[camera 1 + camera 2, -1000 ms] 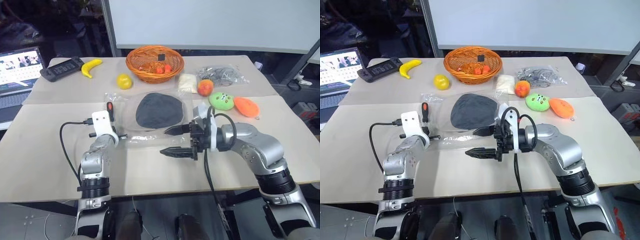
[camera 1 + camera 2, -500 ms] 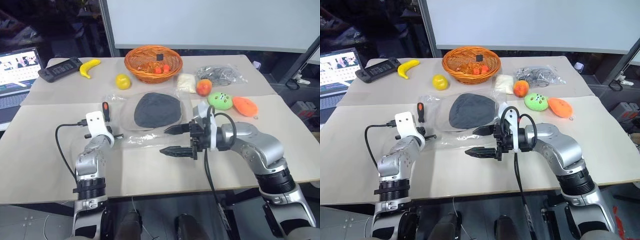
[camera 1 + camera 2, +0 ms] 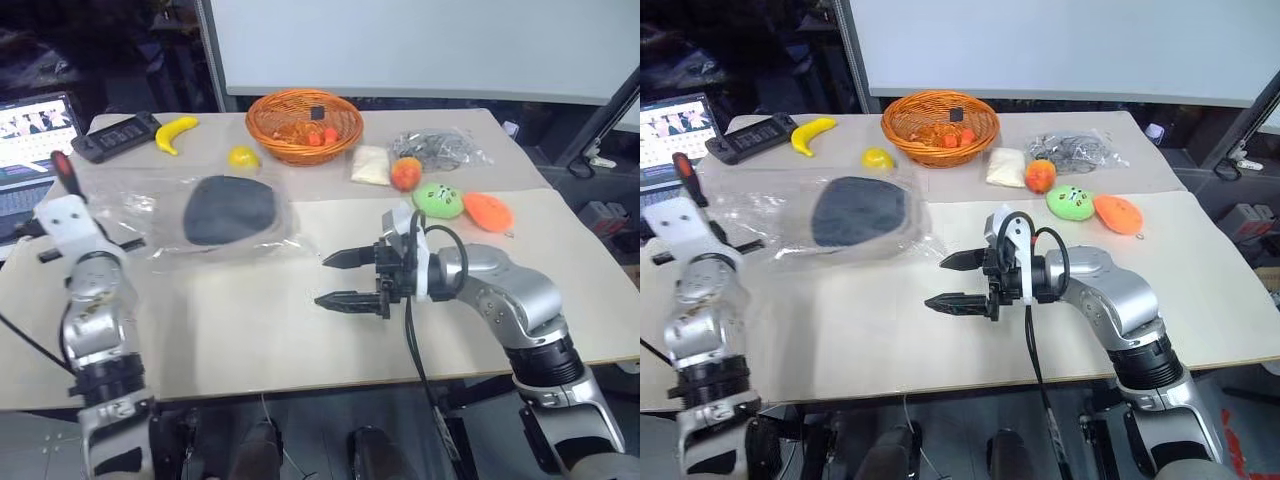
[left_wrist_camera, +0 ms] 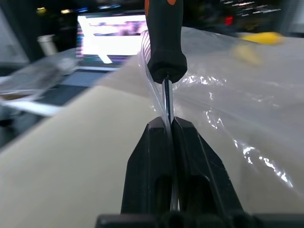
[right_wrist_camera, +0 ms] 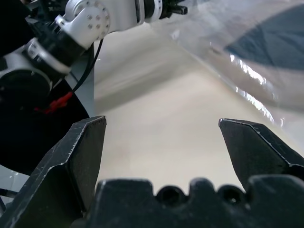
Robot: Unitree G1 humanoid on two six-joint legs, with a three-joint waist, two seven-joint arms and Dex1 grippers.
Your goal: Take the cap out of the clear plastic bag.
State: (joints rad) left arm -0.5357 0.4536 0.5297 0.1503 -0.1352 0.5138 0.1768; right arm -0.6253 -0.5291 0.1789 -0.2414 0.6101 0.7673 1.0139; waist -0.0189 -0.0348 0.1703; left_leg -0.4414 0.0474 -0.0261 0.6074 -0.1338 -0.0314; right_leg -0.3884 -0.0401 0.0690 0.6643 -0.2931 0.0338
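Note:
The clear plastic bag (image 3: 140, 200) lies spread over the left part of the table. Inside it the cap (image 3: 228, 210) rests with its dark grey lining up. My left gripper (image 4: 166, 124) is at the far left, raised off the table, shut on the bag's edge. A screwdriver (image 4: 164, 38) with an orange and black handle stands just beyond its fingertips, its shaft running between the fingers. My right gripper (image 3: 322, 281) hovers over the table's middle, pointing left. It is open and empty, a short way right of the bag.
At the back are an orange wicker basket (image 3: 303, 125), a banana (image 3: 178, 132), a lemon (image 3: 242, 157), a black device (image 3: 120, 135) and a laptop (image 3: 30, 125). A white packet (image 3: 372, 164), a peach (image 3: 407, 173), a small clear bag (image 3: 437, 148) and two soft toys (image 3: 441, 200) sit back right.
My left gripper has swung left and upward, dragging the bag with the cap inside it from the table's middle toward the left. The right gripper has stayed put.

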